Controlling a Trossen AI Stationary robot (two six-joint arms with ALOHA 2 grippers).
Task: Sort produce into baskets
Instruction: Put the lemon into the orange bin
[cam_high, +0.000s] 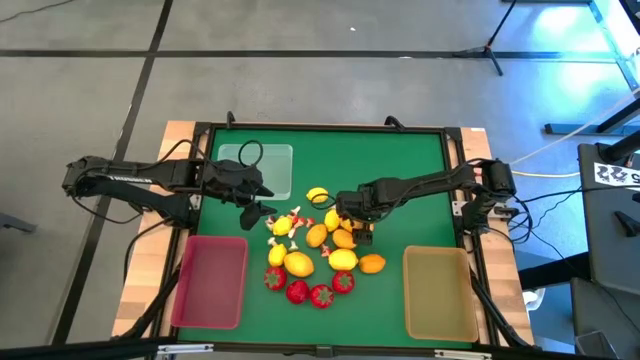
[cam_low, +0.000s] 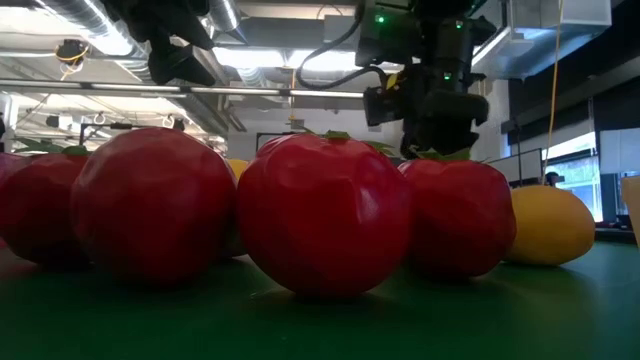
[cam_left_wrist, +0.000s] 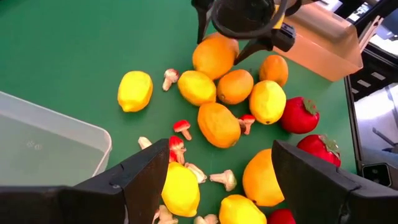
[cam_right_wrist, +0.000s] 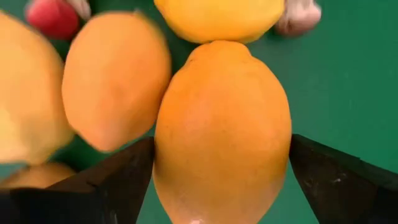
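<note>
The produce lies in a pile mid-table: yellow lemons (cam_high: 298, 263), orange fruits (cam_high: 371, 263), red strawberries (cam_high: 320, 294) and tiny white-and-red bits (cam_left_wrist: 181, 128). My right gripper (cam_high: 352, 226) stands over the pile's far right part, shut on an orange lemon-shaped fruit (cam_right_wrist: 222, 124). My left gripper (cam_high: 256, 212) is open and empty above the pile's left edge; in its wrist view (cam_left_wrist: 217, 171) a yellow lemon (cam_left_wrist: 181, 188) and small bits lie below it. The clear tray (cam_high: 283, 160) is at the far left, the red tray (cam_high: 210, 282) near left, the tan tray (cam_high: 438, 292) near right. My right gripper pinches the orange fruit between its two fingers, one on each of its long sides (cam_right_wrist: 163, 163), around its widest part. The fingers point down from above and lie across the fruit. Whether it is off the mat, I cannot tell.
Other fruits (cam_right_wrist: 115, 81) crowd right beside the held one. The strawberries (cam_low: 325, 215) fill the low view's foreground. The mat's raised black frame (cam_high: 455, 170) bounds the work area. Bare green mat (cam_high: 400, 160) lies at the far right.
</note>
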